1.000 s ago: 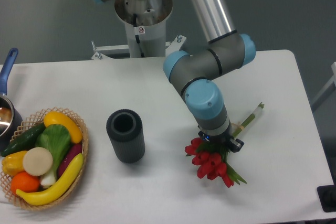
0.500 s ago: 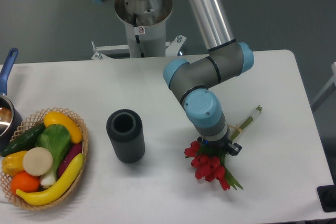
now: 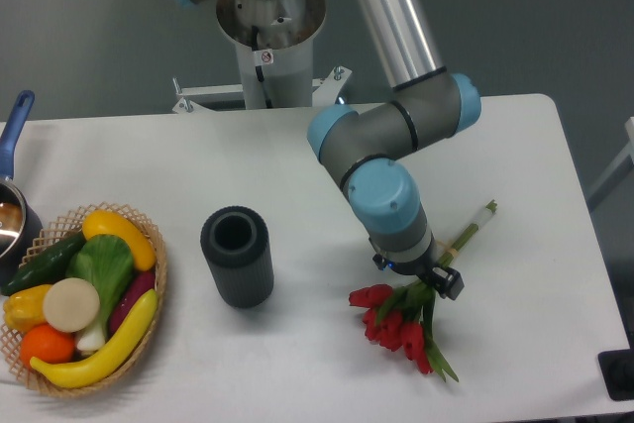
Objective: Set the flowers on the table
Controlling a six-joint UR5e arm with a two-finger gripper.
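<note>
A broad white table (image 3: pixel 515 146) with rounded corners fills the view, and the grey and blue arm (image 3: pixel 391 151) reaches down over its right half. At the left edge sits a wicker basket (image 3: pixel 154 255) heaped with coloured fruit and vegetables, beside part of a dark pot with a blue handle (image 3: pixel 17 118). A dark grey ribbed cylinder (image 3: pixel 238 257) stands upright near the middle, its open mouth facing up. The flowers (image 3: pixel 394 320), red tulips with green leaves, lie on the tabletop right of the cylinder, well apart from it. Their long axis runs diagonally: blooms point toward the near edge and slightly left, while the pale stem ends point up and right toward the far right side. The gripper (image 3: pixel 424 281) sits over the bunch where leaves meet stems; whether its jaws clamp the stems cannot be told from this angle.
</note>
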